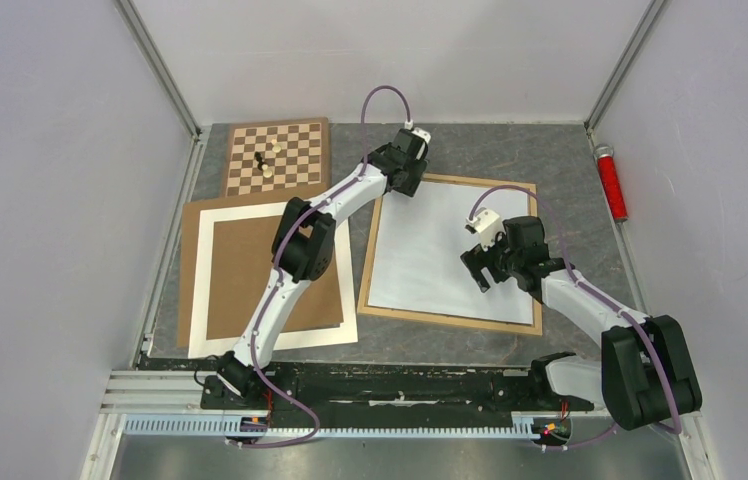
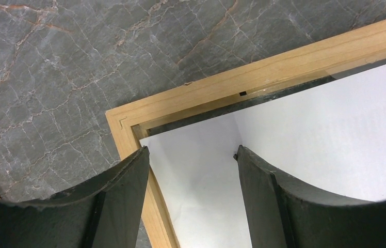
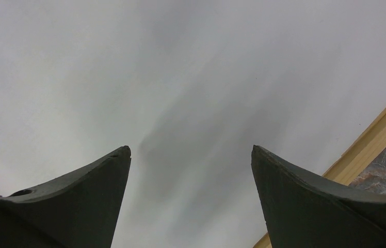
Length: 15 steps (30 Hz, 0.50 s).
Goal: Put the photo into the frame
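The light wood frame [image 1: 450, 318] lies flat right of the table's centre, and a plain white sheet [image 1: 425, 250] fills its opening. No sunset lake print shows in any view. My left gripper [image 1: 407, 182] is open and empty over the frame's far left corner. In the left wrist view it [image 2: 191, 151] straddles the frame's left rail [image 2: 263, 70], one finger outside it and one over the white sheet [image 2: 309, 129]. My right gripper [image 1: 480, 272] is open and empty low over the sheet [image 3: 180, 67]. The frame's edge [image 3: 371, 142] shows at the right of that view.
A chessboard [image 1: 278, 155] with a few pieces [image 1: 263, 163] lies at the back left. A brown backing board [image 1: 250, 275] under a white mat [image 1: 202, 285] lies left of the frame. A red cylinder [image 1: 610, 182] lies by the right wall. White walls enclose the table.
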### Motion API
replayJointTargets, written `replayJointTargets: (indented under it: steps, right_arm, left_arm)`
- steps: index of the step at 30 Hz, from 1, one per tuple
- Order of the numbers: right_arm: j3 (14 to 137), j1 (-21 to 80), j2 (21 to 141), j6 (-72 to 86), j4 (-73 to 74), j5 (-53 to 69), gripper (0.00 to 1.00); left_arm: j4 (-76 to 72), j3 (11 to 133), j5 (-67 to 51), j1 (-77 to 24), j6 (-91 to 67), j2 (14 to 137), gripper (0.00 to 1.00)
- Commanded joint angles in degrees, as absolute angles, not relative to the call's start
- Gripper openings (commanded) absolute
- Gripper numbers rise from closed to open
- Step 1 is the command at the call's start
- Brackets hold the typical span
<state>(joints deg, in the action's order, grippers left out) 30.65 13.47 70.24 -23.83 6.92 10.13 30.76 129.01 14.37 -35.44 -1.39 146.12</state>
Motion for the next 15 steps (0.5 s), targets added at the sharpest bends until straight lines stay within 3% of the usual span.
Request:
replayJointTargets:
  steps: [1, 15]
  right_arm:
    - [32.3, 13.0, 70.0, -24.2, 4.7, 9.7, 0.90]
    - [31.9, 12.5, 71.0, -24.3, 4.2, 10.4, 0.90]
  left_arm:
    - [27.6, 131.5, 13.4, -34.6, -3.9, 142.3, 0.70]
    - [26.8, 134.4, 9.5, -33.4, -8.7, 143.7, 0.70]
